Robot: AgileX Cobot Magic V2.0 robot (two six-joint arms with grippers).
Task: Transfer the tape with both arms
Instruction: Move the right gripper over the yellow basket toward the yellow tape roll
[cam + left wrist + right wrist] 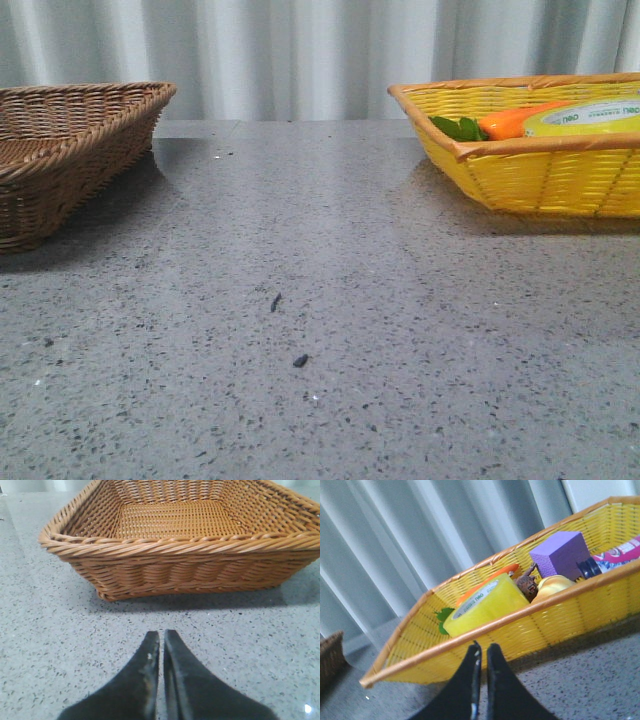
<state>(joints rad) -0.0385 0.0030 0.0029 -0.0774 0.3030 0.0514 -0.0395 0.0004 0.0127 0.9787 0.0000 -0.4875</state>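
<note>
The tape (487,602) lies tilted in the yellow basket (560,615), core axis slanting upward, just beyond the right gripper (482,652). Both it and the left gripper (161,640) are pressed together over the speckled grey table (320,300)

The place looked like a staged test bench in a lab rather than a home: a bare grey speckled stone-look tabletop (330,300), a pleated pale grey curtain (300,55) closing off the background, and two woven baskets, brown wicker (70,140) and yellow plastic (540,175).
</note>
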